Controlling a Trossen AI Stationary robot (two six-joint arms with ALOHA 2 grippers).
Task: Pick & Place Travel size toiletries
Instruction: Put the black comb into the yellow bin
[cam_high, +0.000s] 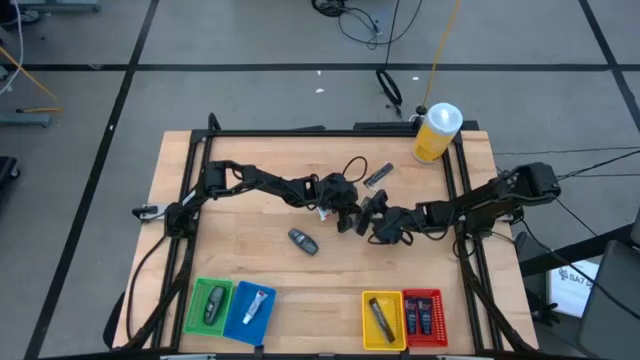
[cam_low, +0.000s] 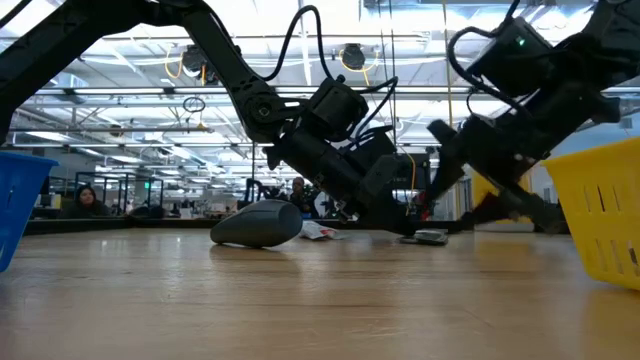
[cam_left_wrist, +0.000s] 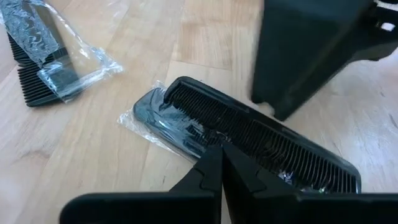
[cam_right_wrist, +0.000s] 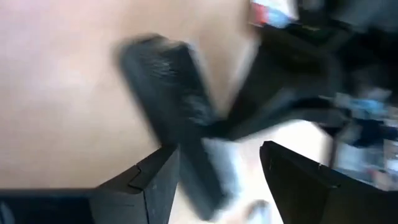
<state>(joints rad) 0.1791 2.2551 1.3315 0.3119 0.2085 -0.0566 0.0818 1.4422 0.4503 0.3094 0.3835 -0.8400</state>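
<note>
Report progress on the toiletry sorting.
Done: the green bin, blue bin, yellow bin and red bin each hold items. In hand: the left tool is shut on a wrapped black comb; the right tool is open beside it. Left: a grey bottle and another wrapped comb.

We see whole table (cam_high: 300, 270) from straight above, both arms in frame. Low camera sits at tabletop level, faces across into room. Each wrist camera looks past own fingers, very close to wood. We find same wrapped black comb (cam_left_wrist: 261, 140) (cam_right_wrist: 177, 124) in both wrist views.
</note>
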